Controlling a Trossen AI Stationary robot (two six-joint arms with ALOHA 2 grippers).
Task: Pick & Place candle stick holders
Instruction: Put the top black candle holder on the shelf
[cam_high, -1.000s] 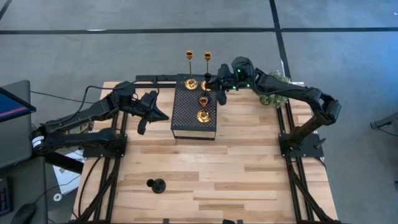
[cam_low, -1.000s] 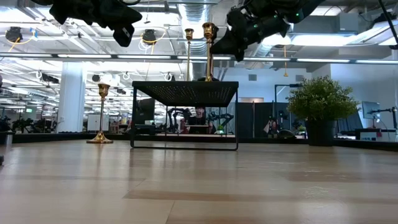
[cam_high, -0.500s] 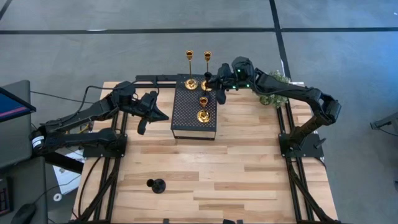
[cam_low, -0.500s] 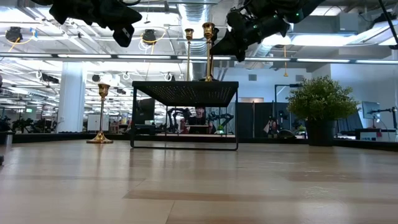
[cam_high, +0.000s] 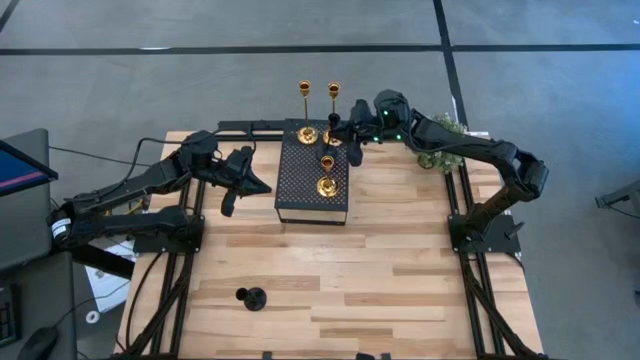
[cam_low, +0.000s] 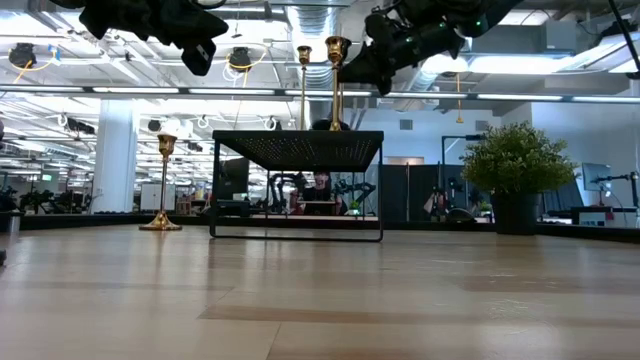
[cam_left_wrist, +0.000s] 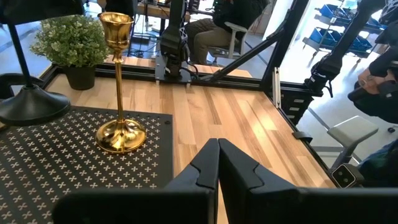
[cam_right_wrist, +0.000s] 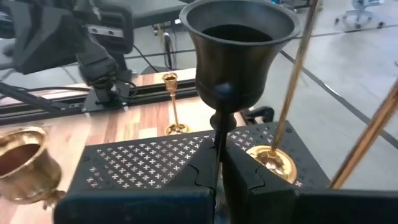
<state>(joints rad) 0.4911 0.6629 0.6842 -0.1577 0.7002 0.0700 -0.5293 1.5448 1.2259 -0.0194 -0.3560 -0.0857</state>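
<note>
Wooden table (cam_high: 330, 270) with black perforated platform (cam_high: 312, 200), black candlestick holder (cam_high: 251, 297)

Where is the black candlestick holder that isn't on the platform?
In the high view, the black candlestick holder stands alone on the table's near left part, far from the perforated platform.

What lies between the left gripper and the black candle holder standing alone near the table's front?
Nothing. The high view shows only bare wooden tabletop between the left gripper and that black candle holder.
</note>
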